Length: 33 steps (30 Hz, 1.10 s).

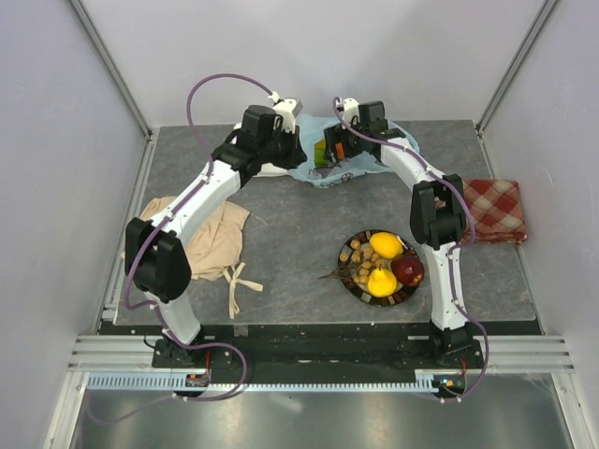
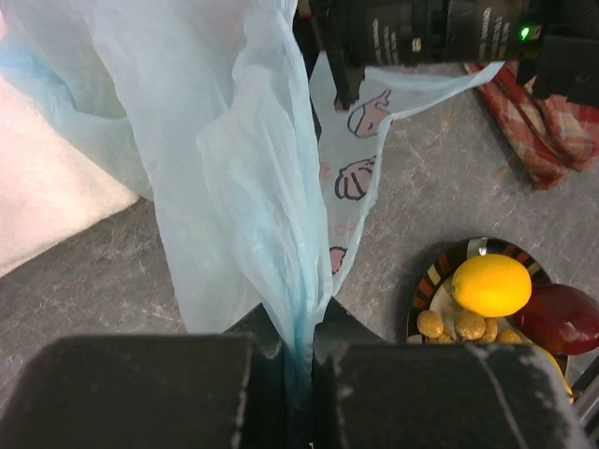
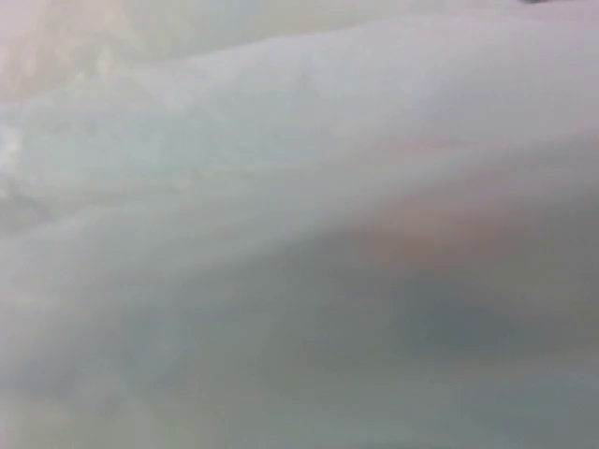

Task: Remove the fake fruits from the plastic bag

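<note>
The light-blue plastic bag (image 1: 360, 169) lies at the back middle of the table. My left gripper (image 2: 301, 323) is shut on a bunched fold of the bag (image 2: 243, 168) and holds it up. My right gripper (image 1: 328, 150) reaches into the bag's mouth, where a green piece (image 1: 320, 151) shows beside it. Bag film fills the right wrist view, so its fingers are hidden. On the striped plate (image 1: 348, 282) lie two lemons (image 1: 386, 245), a red apple (image 1: 407, 271) and a tan berry cluster (image 1: 358, 261). The left wrist view also shows a lemon (image 2: 491, 284) and the apple (image 2: 562, 319).
A beige cloth (image 1: 211, 239) lies by the left arm. A red checked cloth (image 1: 494, 210) sits at the right edge. White cloth (image 2: 47, 207) lies under the bag's left side. Walls enclose the table on three sides.
</note>
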### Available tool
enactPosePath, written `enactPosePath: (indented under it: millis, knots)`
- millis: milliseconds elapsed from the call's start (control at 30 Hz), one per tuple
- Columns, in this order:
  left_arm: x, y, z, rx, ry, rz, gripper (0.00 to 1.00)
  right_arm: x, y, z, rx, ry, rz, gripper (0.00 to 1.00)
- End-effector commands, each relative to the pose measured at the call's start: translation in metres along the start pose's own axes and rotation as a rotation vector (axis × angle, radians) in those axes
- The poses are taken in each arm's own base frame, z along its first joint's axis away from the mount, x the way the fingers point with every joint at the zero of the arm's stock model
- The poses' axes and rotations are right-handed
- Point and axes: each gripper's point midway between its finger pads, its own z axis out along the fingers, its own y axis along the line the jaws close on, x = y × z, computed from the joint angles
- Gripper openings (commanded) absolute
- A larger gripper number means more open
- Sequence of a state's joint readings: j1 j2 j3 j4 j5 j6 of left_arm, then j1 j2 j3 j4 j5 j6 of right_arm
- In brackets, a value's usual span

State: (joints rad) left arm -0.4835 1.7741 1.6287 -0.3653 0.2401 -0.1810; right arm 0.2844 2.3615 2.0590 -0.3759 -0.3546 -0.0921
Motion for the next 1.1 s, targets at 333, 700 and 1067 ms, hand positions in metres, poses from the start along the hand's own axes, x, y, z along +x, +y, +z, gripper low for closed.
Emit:
enactPosePath:
  millis: [333, 700, 1067]
  knots:
    - [-0.006, 0.0, -0.01, 0.004, -0.021, 0.003, 0.01, -0.027, -0.026, 0.04, 0.181, -0.109, -0.118, 0.98]
    - [0.007, -0.004, -0.014, 0.025, 0.007, 0.014, 0.01, -0.033, -0.062, 0.049, 0.394, -0.141, -0.139, 0.98]
    - [0.035, -0.006, -0.018, 0.05, 0.078, -0.008, 0.02, -0.062, -0.059, 0.059, 0.367, -0.279, -0.083, 0.98]
